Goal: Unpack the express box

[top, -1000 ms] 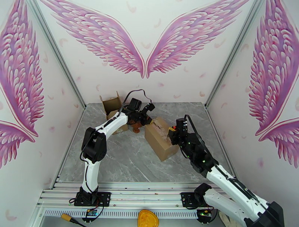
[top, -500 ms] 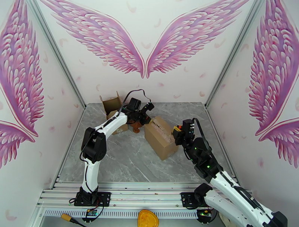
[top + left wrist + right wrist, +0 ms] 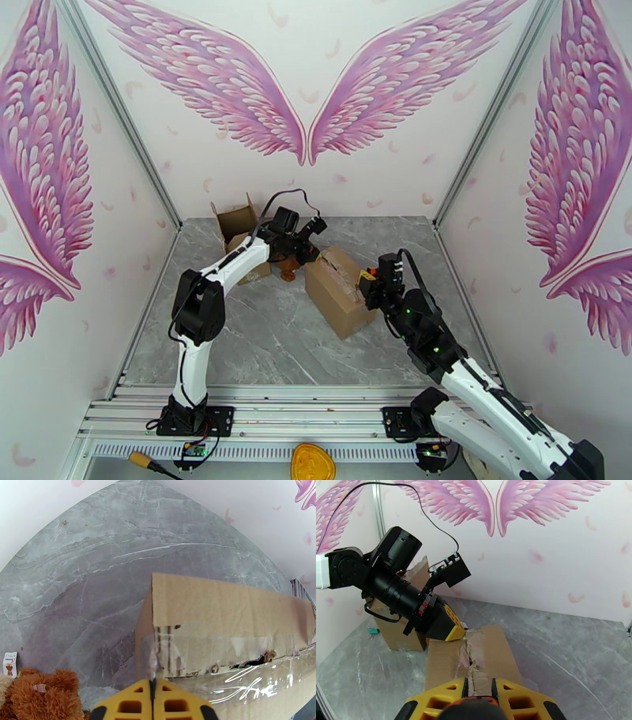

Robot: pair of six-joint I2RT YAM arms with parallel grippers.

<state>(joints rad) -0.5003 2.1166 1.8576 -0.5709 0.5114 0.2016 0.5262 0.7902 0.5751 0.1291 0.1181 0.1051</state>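
The express box (image 3: 340, 294) is brown cardboard and lies slantwise mid-table, its clear tape torn and ragged along the top seam (image 3: 474, 657). My left gripper (image 3: 152, 682) is shut, its yellow tips pressed on the taped far corner of the box (image 3: 221, 610). From the right wrist view the same gripper (image 3: 455, 632) touches the box's far end. My right gripper (image 3: 478, 688) sits over the near end of the box, shut on a small red tool (image 3: 476, 696). In the top view it (image 3: 366, 284) rests against the box's right side.
An opened cardboard box (image 3: 235, 221) stands at the back left corner. A brown teddy bear (image 3: 287, 272) lies between it and the express box, also at the lower left of the left wrist view (image 3: 39, 695). Walls close in the grey marble table (image 3: 261, 339) on three sides.
My right arm drew back a little to the right of the box, then returned against its near end. The left arm and the box stayed put.
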